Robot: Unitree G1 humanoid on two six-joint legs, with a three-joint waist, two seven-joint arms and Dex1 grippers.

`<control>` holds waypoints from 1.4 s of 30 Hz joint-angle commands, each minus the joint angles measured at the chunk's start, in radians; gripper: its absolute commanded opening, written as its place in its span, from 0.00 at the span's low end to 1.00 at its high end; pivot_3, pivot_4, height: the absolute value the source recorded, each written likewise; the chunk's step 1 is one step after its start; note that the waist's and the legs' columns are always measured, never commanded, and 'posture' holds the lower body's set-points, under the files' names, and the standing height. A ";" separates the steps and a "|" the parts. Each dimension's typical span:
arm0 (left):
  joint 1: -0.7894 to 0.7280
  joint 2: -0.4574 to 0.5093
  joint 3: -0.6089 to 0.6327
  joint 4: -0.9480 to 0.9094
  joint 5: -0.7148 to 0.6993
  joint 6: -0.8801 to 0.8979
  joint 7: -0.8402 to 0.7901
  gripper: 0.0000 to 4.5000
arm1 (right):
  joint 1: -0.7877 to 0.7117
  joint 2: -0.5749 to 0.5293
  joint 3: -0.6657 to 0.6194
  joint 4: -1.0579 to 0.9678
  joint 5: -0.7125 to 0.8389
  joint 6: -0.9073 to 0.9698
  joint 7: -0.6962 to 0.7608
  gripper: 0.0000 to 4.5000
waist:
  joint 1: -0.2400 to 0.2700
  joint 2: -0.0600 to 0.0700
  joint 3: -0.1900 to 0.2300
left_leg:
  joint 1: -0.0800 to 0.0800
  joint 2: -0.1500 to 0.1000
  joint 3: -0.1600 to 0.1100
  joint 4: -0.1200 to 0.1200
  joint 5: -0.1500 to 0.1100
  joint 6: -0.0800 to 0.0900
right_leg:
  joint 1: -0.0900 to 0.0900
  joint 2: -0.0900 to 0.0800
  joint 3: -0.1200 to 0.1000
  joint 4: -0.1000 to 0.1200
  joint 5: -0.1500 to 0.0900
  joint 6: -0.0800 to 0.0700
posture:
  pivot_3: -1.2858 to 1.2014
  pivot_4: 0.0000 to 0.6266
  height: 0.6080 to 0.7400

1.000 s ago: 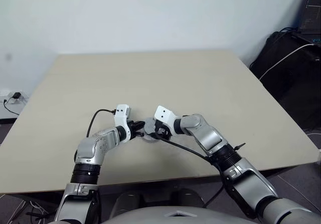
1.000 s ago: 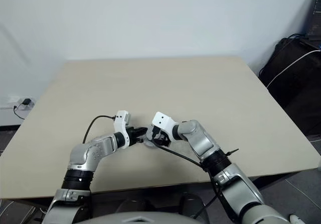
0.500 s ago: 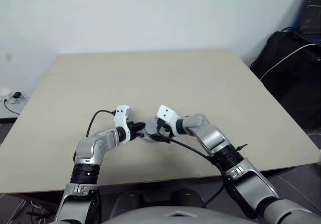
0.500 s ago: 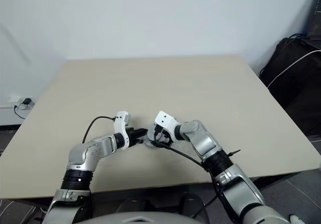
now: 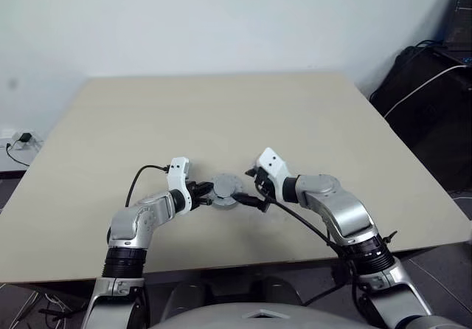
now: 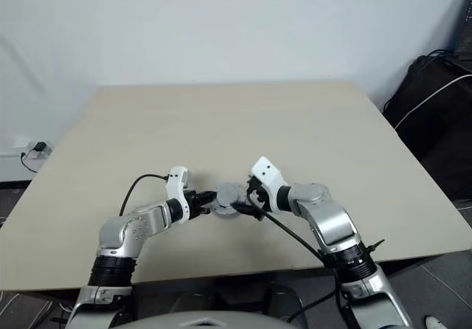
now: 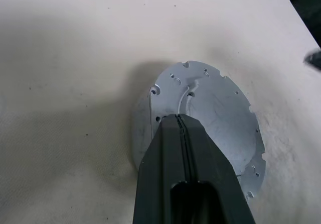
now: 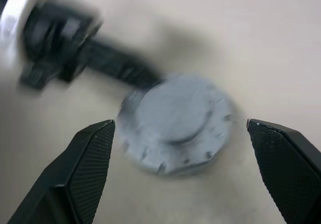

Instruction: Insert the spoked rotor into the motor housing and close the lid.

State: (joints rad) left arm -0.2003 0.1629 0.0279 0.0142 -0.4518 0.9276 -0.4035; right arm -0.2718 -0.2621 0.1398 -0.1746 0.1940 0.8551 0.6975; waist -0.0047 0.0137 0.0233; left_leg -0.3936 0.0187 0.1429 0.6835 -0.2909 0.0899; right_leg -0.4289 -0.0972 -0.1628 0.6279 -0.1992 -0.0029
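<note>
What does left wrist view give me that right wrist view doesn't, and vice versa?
Left wrist view alone: the left gripper from behind, fingers shut and lying over the lid, plus the small holes and notches around the lid's rim.

Right wrist view alone: the right gripper open wide, its fingers standing apart from the lid on either side, and the left gripper seen from the far side, reaching the lid's edge.

Both: the silver lid, plain face up with raised middle, on the beige table.

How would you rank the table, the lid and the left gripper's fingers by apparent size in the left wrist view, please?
1. Table, largest.
2 and 3. Lid and the left gripper's shut fingers look alike; the fingers lie nearer the camera, so I won't rank them.
</note>
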 commanded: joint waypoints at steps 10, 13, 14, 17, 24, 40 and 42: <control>0.008 0.007 -0.037 0.006 0.011 0.023 -0.012 0.00 | -0.039 0.280 -0.360 0.151 0.203 0.334 -0.329 0.99 | 0.000 0.003 0.001 | -0.001 -0.001 0.000 -0.001 0.000 0.000 | -0.001 0.000 0.000 0.000 0.000 0.000 | 0.52 0.00 1.00; 0.006 0.011 -0.038 0.009 0.013 0.022 -0.016 0.00 | -0.059 0.296 -0.395 0.185 0.233 0.371 -0.353 0.99 | -0.002 0.004 0.001 | -0.001 -0.001 0.000 -0.001 0.000 0.000 | -0.001 0.000 0.000 0.000 0.000 0.000 | 0.52 0.00 1.00; 0.005 0.011 -0.038 0.009 0.014 0.021 -0.017 0.00 | -0.065 0.299 -0.404 0.196 0.242 0.382 -0.357 0.99 | -0.002 0.004 0.001 | -0.001 -0.001 0.000 -0.001 0.000 0.000 | -0.001 0.000 0.000 0.000 0.000 0.000 | 0.52 0.00 1.00; 0.006 0.013 -0.037 0.009 0.016 0.019 -0.019 0.00 | -0.082 0.303 -0.422 0.232 0.264 0.406 -0.370 0.99 | -0.003 0.004 0.001 | -0.001 -0.001 0.000 -0.001 0.000 0.000 | 0.000 0.000 0.000 0.000 0.000 0.001 | 0.52 0.00 1.00; 0.009 0.015 -0.036 0.007 0.017 0.012 -0.020 0.00 | -0.113 0.336 -0.476 0.314 0.344 0.491 -0.374 0.99 | -0.007 0.004 0.001 | -0.001 -0.001 0.000 -0.001 0.000 0.000 | 0.000 0.000 0.000 0.000 0.002 0.004 | 0.52 0.00 1.00; 0.016 0.018 -0.040 0.004 0.020 0.012 -0.019 0.00 | -0.141 0.429 -0.621 0.346 0.477 0.535 -0.385 0.73 | -0.010 0.008 0.003 | -0.001 -0.001 0.000 -0.002 0.000 0.000 | -0.001 0.000 0.001 0.000 0.003 0.004 | 0.52 0.00 1.00; 0.018 0.018 -0.039 0.004 0.020 0.012 -0.018 0.00 | -0.134 0.424 -0.615 0.338 0.485 0.546 -0.387 0.58 | -0.008 0.008 0.003 | -0.001 -0.001 0.000 -0.002 0.000 0.000 | -0.001 0.000 0.001 0.000 0.003 0.004 | 0.52 0.00 1.00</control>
State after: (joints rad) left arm -0.1955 0.1922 0.0260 0.0094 -0.4328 0.9232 -0.4145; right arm -0.3747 0.1406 -0.4843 0.1959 0.6211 1.3891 0.2945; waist -0.0132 0.0221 0.0267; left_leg -0.3945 0.0173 0.1430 0.6809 -0.2909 0.0899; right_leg -0.4302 -0.0968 -0.1621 0.6276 -0.1966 0.0014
